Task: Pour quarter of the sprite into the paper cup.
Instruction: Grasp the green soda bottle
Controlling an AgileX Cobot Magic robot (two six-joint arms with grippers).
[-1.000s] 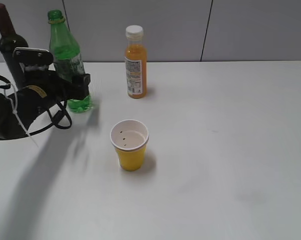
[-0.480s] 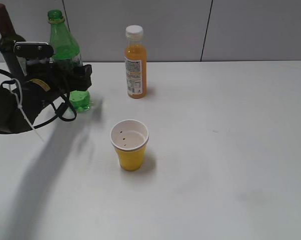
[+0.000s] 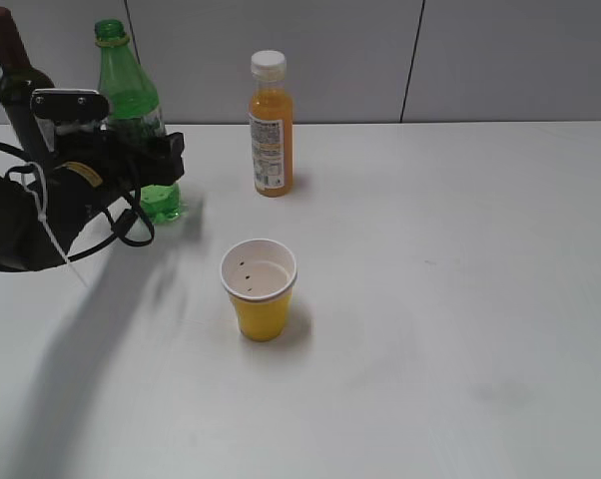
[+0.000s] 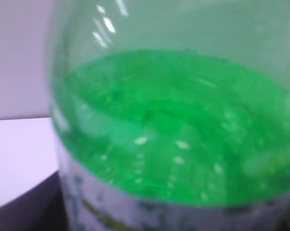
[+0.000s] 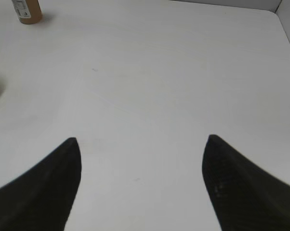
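The sprite (image 3: 131, 100), a tall green bottle with a pale label band, stands upright at the back left of the table. My left gripper (image 3: 143, 160) is around its label band, one black finger showing on the bottle's right side, and is only starting to close on it. The bottle fills the left wrist view (image 4: 174, 130), with green liquid above the label. The yellow paper cup (image 3: 260, 289) stands upright and apart, nearer the front and to the right of the bottle. My right gripper (image 5: 141, 159) is open and empty over bare table; it is not in the exterior view.
A dark wine bottle (image 3: 16, 85) stands just left of the sprite, behind my left arm. An orange juice bottle with a white cap (image 3: 271, 130) stands at the back middle; its base shows in the right wrist view (image 5: 25, 12). The white table (image 3: 460, 299) stretches right.
My left gripper has barely moved and is still at the sprite's label band. The bottle, the cup and the other bottles have not moved.
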